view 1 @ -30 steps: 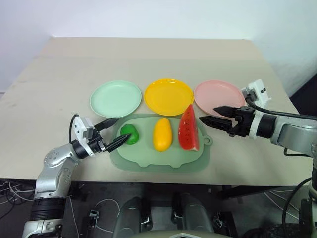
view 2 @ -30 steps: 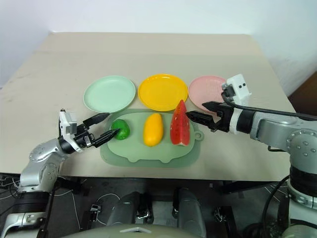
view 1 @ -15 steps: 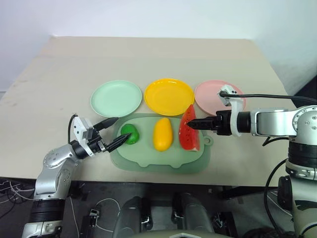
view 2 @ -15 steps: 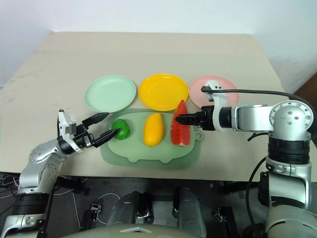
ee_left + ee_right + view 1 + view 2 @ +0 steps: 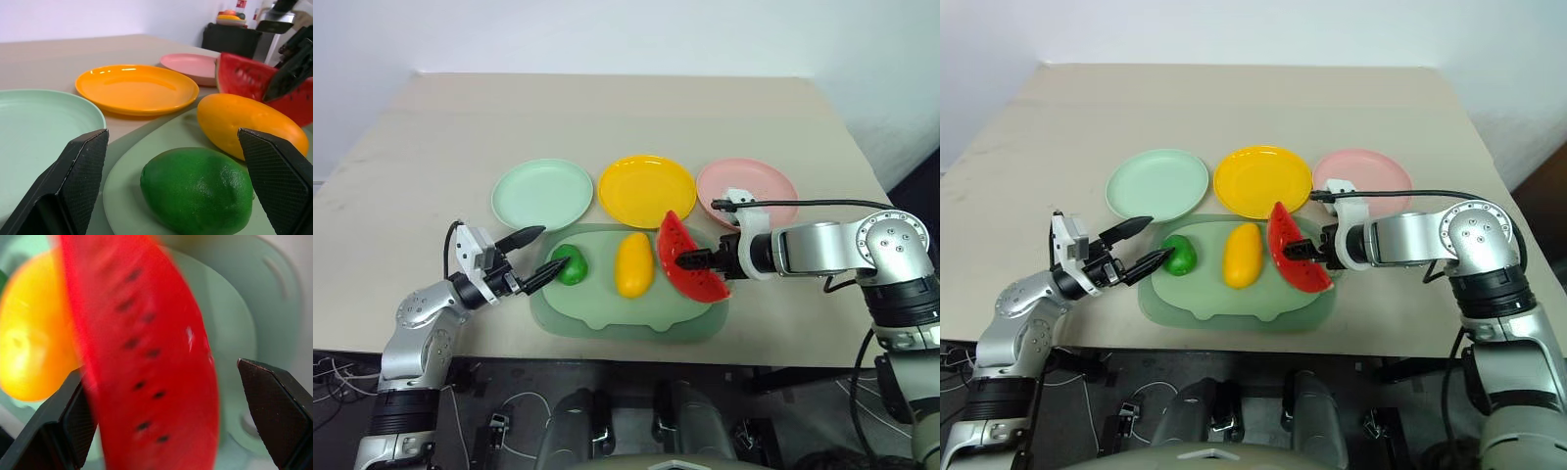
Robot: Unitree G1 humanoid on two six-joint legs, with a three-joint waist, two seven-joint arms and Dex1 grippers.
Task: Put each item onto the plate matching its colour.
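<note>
The red watermelon wedge (image 5: 690, 262) leans on the right of the green tray (image 5: 626, 315), its tip pointing toward the yellow plate (image 5: 646, 190). My right gripper (image 5: 693, 260) is open, and its fingers (image 5: 274, 406) straddle the wedge (image 5: 146, 357). The yellow mango (image 5: 634, 264) lies mid-tray, with the green lime (image 5: 570, 264) on its left. Just left of the lime (image 5: 198, 191) my left gripper (image 5: 540, 257) stands open and holds nothing. Behind the tray sit the mint green plate (image 5: 542, 194), the yellow plate and the pink plate (image 5: 766, 180), all three bare.
The beige table (image 5: 607, 108) stretches back behind the plates. A cable (image 5: 803, 204) runs from my right wrist over the near rim of the pink plate. The tray's tab (image 5: 1328, 294) is on its right edge, under my right arm.
My right gripper swung left and down, rolling, and now straddles the watermelon wedge. The wedge tipped from upright to leaning left. The left arm stayed put.
</note>
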